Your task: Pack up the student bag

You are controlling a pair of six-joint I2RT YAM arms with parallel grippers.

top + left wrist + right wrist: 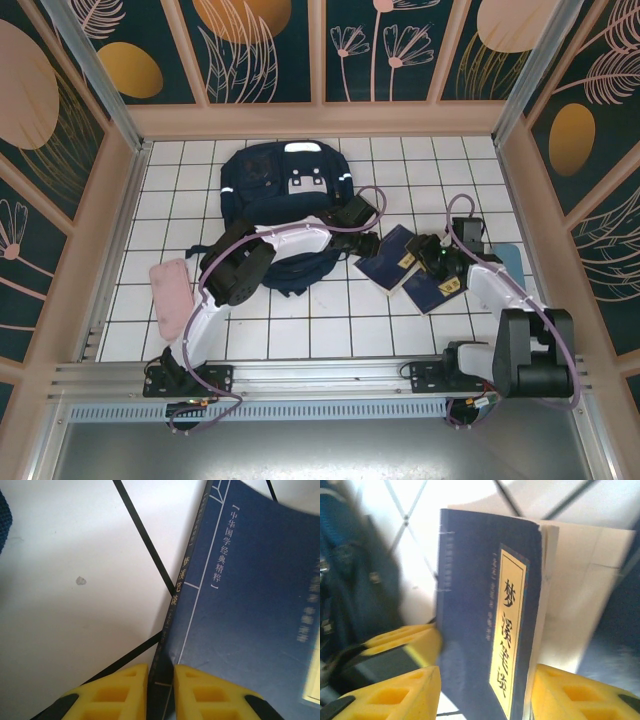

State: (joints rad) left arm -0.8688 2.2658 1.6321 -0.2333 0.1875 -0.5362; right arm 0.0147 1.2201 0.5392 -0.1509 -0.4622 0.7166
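Note:
The student bag (285, 185), a dark navy backpack, lies at the back of the tiled floor, its blurred side (355, 580) left in the right wrist view. A navy book (393, 258) with a yellow title label (512, 630) lies just right of it. My left gripper (367, 243) (160, 680) is shut on that book's spine (172, 605); one of its yellow fingers (402, 640) shows at the book's left edge. My right gripper (437, 262) (485, 695) stands open, its fingers either side of the book's near corner, no pinch visible.
A second navy book (437, 292) lies right of the first, under my right arm. A pink pencil case (170, 295) rests at the left, a light blue item (510, 262) at the right. Wooden walls (110, 240) surround the white tiles.

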